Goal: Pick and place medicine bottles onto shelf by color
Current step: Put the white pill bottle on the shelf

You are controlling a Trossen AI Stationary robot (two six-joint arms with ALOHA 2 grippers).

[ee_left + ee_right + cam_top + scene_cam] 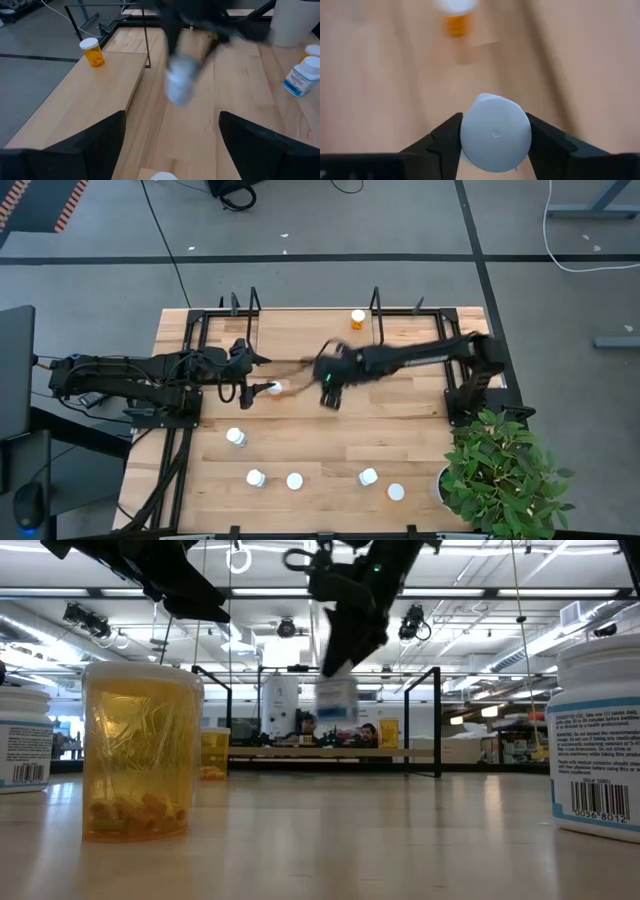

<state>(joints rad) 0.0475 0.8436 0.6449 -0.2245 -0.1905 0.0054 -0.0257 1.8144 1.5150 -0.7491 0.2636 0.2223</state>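
Nearest the low camera, an orange bottle (140,750) with a few pills in the bottom is standing right up front on the tabletop (380,840), with white labelled bottles (598,735) poking in at both edges of that view. From above, those are the loose ones sitting along the near side of the table: five white caps (294,480) strung out in a rough row.

Further in, mid-table, the right gripper (330,392) is hanging in the air and pinching a white bottle (495,132). Its own wrist camera is looking straight down on the round cap, one dark finger (447,142) pressing each side, so the jaws are partly closed around it. In the low view the bottle is dangling well off the wood, a bit blurred.

The left gripper (247,387) is sitting just beside it, over another white-capped bottle (274,388) on the table, fingers (90,145) spread wide with nothing between them.

Farthest back, the shelf (320,320) is running along the far edge between its black wire frames (245,305), and one orange bottle (358,317) is standing on it, near the right-hand frame.
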